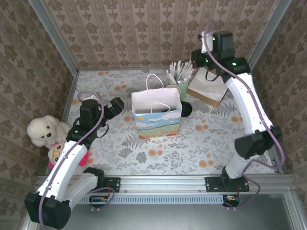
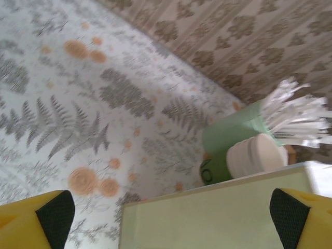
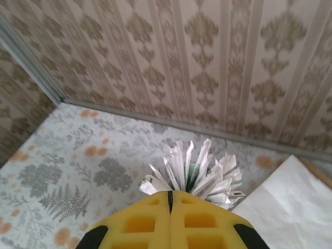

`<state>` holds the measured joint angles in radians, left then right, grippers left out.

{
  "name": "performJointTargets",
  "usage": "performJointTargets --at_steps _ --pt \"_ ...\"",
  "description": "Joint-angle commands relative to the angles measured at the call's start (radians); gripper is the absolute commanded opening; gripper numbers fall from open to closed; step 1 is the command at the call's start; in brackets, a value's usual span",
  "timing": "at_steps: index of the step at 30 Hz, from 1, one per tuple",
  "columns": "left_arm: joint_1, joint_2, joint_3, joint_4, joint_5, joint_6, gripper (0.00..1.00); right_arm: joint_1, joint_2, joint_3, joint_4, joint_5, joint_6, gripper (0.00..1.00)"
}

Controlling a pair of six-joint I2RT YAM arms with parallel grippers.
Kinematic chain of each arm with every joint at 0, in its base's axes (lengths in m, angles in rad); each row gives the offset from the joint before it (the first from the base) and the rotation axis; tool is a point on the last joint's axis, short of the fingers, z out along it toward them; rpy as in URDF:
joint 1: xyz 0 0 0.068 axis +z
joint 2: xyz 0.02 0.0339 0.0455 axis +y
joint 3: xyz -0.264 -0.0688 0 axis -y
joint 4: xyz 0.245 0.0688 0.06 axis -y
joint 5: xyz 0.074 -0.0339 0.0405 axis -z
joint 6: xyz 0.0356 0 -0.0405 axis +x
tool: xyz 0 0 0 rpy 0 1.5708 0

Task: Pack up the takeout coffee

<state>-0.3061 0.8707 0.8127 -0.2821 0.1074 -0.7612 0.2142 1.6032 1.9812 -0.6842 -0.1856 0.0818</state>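
Top external view sets the scene. On the floral table [image 1: 216,143] the open gift bag [image 1: 157,120] stands upright in the middle with its handles up. I read the small dark round-topped cup just beside the bag's right side, outside it, as the takeout coffee [image 1: 185,109]. A dark patch inside the bag's mouth is too unclear to name. So the packing itself looks not yet done.

The right gripper [image 3: 169,199] is at the far right, apart from the coffee. In its wrist view the fingers are pressed together along a seam with nothing visibly between them, poised over the white sticks [image 3: 192,166]. The left gripper [image 2: 171,215] is spread wide and holds nothing. It sits close by the bag's left side, with the bag's rim below it.

Next, I judge, the right arm must carry a white stick from the pale-green cup to the bag's mouth. It then has to lower the stick between the handles. The right arm is on the nearer side.

Around the table:
- A white plush bear [image 1: 44,130] sits off the left edge.
- A brown paper packet [image 1: 208,91] lies at the far right with a white sheet on it.
- The pale-green cup [image 1: 180,91] that holds the sticks stands just behind the coffee.
- A stack of cream-rimmed cups [image 2: 254,155] stands beside that cup.

That cup and the bag's handles crowd the path, and a knock could tip either cup.
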Motion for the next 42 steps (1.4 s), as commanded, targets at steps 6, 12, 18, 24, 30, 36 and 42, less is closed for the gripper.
performJointTargets --at_steps 6,12,18,24,30,36,42 --pt "0.005 -0.047 0.07 0.144 0.121 0.213 1.0 0.005 -0.247 -0.064 0.095 -0.264 0.067 0.0" --pt "0.005 -0.028 0.126 0.12 0.186 0.266 1.0 0.008 -0.374 -0.081 0.083 -0.409 0.111 0.0" --pt "0.005 -0.01 0.13 0.151 0.216 0.26 1.0 0.008 -0.466 -0.178 0.105 -0.473 0.114 0.0" --pt "-0.001 0.029 0.167 0.116 0.276 0.269 1.0 0.031 -0.429 -0.239 0.058 -0.66 0.03 0.0" --pt "-0.013 0.039 0.181 0.092 0.255 0.267 1.0 0.111 -0.367 -0.269 -0.016 -0.619 -0.104 0.0" --pt "-0.014 0.075 0.227 -0.022 0.165 0.302 1.0 0.214 -0.264 -0.274 -0.051 -0.561 -0.19 0.0" --pt "-0.016 0.136 0.246 -0.048 0.18 0.259 1.0 0.328 -0.161 -0.297 0.007 -0.487 -0.188 0.0"
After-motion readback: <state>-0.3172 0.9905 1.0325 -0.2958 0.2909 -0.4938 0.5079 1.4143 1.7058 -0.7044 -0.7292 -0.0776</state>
